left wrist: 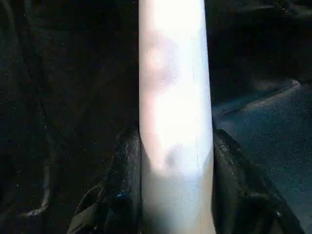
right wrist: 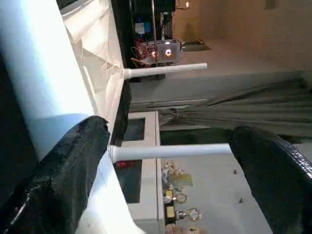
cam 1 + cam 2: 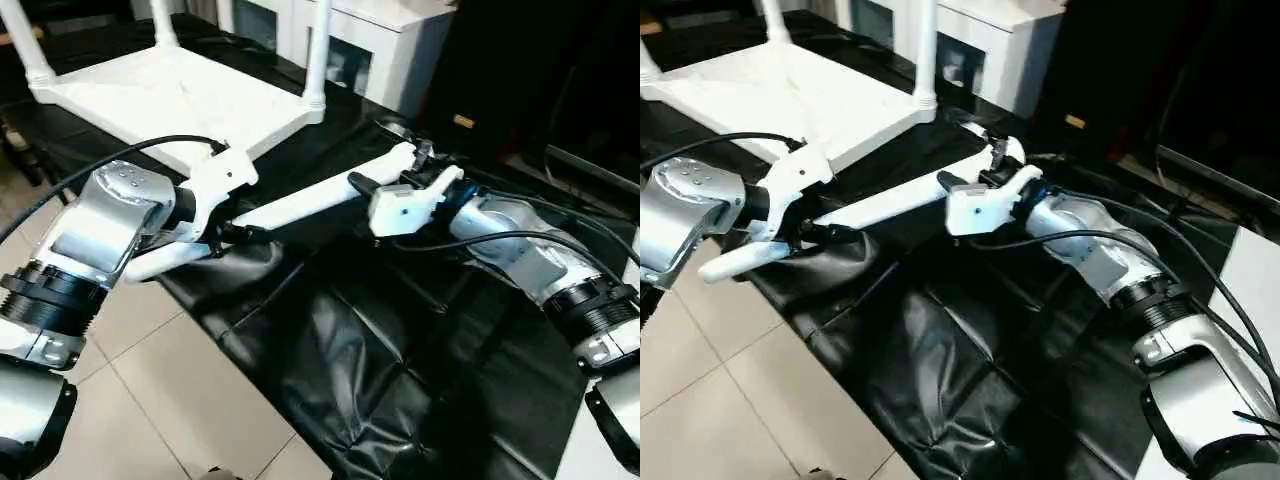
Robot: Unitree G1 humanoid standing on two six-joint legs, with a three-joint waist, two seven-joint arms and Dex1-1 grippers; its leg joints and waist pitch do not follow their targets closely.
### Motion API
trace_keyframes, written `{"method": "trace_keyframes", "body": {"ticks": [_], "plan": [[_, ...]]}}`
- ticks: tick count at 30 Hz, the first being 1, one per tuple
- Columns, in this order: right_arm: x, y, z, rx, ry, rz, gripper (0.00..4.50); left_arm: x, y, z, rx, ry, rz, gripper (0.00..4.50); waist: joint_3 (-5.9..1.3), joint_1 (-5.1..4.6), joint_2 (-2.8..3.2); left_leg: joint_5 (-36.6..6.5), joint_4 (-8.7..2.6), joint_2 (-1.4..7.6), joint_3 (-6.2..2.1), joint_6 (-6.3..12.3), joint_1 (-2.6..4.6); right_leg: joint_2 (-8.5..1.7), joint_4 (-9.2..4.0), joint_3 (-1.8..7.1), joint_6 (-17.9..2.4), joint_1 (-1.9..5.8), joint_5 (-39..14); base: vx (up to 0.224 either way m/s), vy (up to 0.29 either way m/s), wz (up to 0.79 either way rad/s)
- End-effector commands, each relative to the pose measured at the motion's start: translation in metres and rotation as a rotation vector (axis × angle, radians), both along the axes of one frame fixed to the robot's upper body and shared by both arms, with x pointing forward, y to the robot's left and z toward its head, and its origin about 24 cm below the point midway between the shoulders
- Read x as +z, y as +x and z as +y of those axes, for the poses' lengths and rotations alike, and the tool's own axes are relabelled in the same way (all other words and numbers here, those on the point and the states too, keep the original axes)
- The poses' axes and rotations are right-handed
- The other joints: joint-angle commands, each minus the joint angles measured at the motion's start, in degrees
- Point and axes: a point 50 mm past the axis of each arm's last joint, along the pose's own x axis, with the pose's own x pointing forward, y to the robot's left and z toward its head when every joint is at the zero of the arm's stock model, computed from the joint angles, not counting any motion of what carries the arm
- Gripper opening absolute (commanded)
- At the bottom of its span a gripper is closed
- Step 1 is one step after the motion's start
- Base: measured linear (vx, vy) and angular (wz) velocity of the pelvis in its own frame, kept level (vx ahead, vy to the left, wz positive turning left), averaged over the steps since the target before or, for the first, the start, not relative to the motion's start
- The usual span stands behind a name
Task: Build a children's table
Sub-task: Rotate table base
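While the white square top (image 3: 170, 95) lies upside down on the black-covered counter (image 3: 400, 340), ribbed underside up, at least two legs are already standing in corner sockets: one at the right corner (image 3: 317, 50) and one at the left corner (image 3: 25, 45), with a third (image 3: 163, 25) rising behind at the picture's top edge, base hard to read. A further leg (image 3: 300, 203) is not yet installed; it lies slanted between the two arms, just in front of the top and apart from it. Left tool (image 3: 222, 235) is clamped on that leg toward its lower end, black fingers (image 1: 229, 185) pressed to both sides of the tube in the left wrist view, so a narrow-ish grip holding the leg. Right tool (image 3: 385, 185) sits at the leg's upper end, spread wide; in the right wrist view one finger (image 2: 68, 165) is next to the tube and the other (image 2: 278, 180) well apart, so no grip there, though contact can't be ruled out. Judged progress: roughly past halfway, top placed, two or three legs in. Left to do: carry this leg to an open socket, stand it up, seat it; whether the fourth socket is filled can't be told. Flipping the table upright likely comes last.
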Motion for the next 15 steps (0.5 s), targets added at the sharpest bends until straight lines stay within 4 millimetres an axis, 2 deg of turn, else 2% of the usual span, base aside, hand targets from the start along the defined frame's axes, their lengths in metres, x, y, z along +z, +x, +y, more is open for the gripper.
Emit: {"method": "trace_keyframes", "body": {"ticks": [1, 5, 8, 11, 15], "plan": [[-0.011, 0.003, -0.016, -0.061, -0.055, 0.051, 4.5, 0.019, 0.003, 0.0, -0.014, -0.024, -0.075, 1.64, -4.44, -0.15, 0.84, -10.8, -3.62, 0.4, 0.36, 0.15, 0.07, -3.18, -3.74, 3.17, -5.0, 4.13, -19.2, 0.0, 0.0, 0.0], [-0.02, 0.003, -0.015, -0.046, -0.167, 0.046, 4.5, 0.019, 0.004, -0.003, -0.017, -0.027, -0.076, 1.64, -4.48, -0.07, 0.81, -10.3, -3.63, 0.33, 0.35, -0.25, 0.09, -3.11, -3.56, 3.14, -5.7, 4.21, -18.0, 0.0, 0.0, 0.0], [-0.023, 0.001, -0.014, -0.022, -0.183, 0.067, 4.5, 0.018, 0.006, -0.001, -0.003, -0.028, -0.081, 1.64, -4.53, -0.03, 0.73, -10.8, -3.56, 0.34, 0.35, 0.09, 0.06, -3.2, -3.58, 3.16, -5.8, 4.26, -18.0, 0.0, 0.0, 0.0], [-0.021, -0.001, -0.018, -0.013, -0.177, 0.078, 4.5, 0.018, 0.008, 0.003, 0.022, -0.018, -0.087, 1.64, -4.56, 0.08, 0.56, -10.4, -3.56, 0.48, 0.41, 0.63, 0.14, -3.21, -3.34, 3.21, -7.0, 4.22, -16.2, 0.0, 0.0, 0.0], [-0.022, 0.0, -0.02, -0.023, -0.19, 0.071, 4.5, 0.016, 0.007, 0.004, 0.02, -0.019, -0.081, 1.64, -4.45, 0.05, 0.39, -10.6, -3.52, 0.45, 0.4, 0.57, 0.08, -3.31, -3.52, 3.17, -6.2, 4.25, -18.3, 0.0, 0.0, 0.0]]}}
